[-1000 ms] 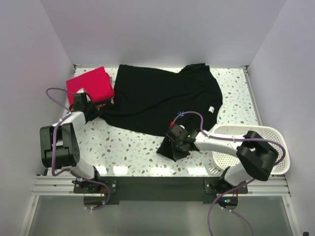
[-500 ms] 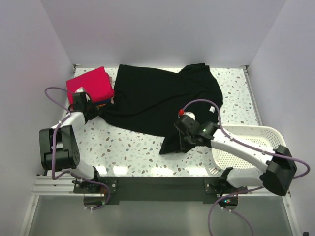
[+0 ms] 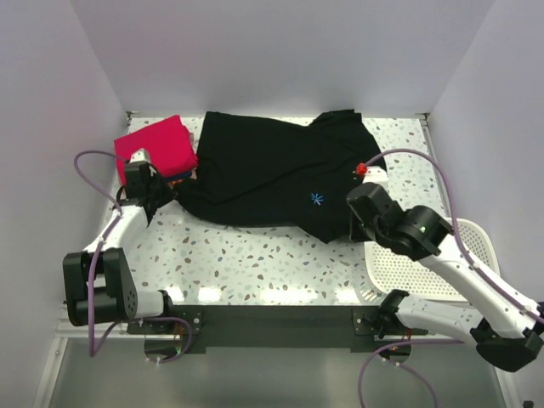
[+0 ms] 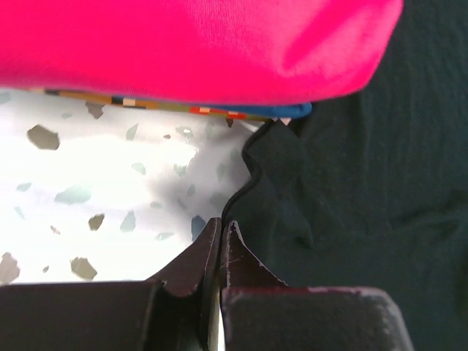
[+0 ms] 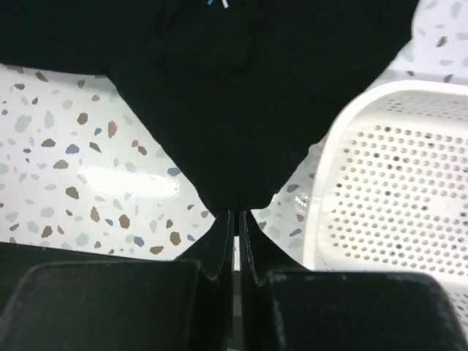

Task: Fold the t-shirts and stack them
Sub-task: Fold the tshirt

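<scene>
Both left tool [image 4: 223,223] and right tool [image 5: 236,214] pinch the black t-shirt [image 3: 263,170]; pinched cloth barely shows.

The spread t-shirt's near edge is held up off the table [image 3: 255,255] between the two grippers. The left gripper [image 3: 160,199] pinches its near-left corner. Straight ahead of that gripper sits the folded t-shirt [image 3: 157,146], on top of other folded shirts [image 4: 183,108], and the pile is just beside the spread t-shirt's edge, which runs off to the gripper's right. The right gripper [image 3: 357,228] pinches the opposite near corner, the cloth stretching ahead and to its left, with the basket [image 5: 380,161] just beside it on its right
</scene>
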### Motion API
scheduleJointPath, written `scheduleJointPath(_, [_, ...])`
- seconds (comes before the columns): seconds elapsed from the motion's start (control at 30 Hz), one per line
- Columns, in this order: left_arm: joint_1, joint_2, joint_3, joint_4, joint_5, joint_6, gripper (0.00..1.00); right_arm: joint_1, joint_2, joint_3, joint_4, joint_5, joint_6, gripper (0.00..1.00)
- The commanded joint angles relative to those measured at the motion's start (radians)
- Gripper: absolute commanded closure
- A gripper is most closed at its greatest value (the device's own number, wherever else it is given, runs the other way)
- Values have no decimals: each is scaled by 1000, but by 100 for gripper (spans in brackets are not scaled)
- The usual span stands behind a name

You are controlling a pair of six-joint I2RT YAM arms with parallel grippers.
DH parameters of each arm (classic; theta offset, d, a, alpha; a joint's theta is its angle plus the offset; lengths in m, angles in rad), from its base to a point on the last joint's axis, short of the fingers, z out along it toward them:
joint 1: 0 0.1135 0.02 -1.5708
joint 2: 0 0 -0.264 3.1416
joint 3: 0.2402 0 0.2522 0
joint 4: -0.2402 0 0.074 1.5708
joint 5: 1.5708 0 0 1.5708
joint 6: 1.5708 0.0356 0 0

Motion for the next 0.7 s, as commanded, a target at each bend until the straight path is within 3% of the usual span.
scheduleJointPath(0.0, [-3,-85,-46,-30,-19,5,100,-2,-60,80,-161,118,-13,100])
scheduleJointPath(0.37, [-3,-316,-144,-134,-24,5,100,-2,-212,95,-277,87,47,100])
scheduleJointPath(0.5, [-3,-335,-150,-139,-4,8,100,-2,-204,69,-197,99,9,100])
scheduleJointPath(0.67, [-3,-225,-86,-139,-1,48,100,-5,-93,52,-42,165,-69,100])
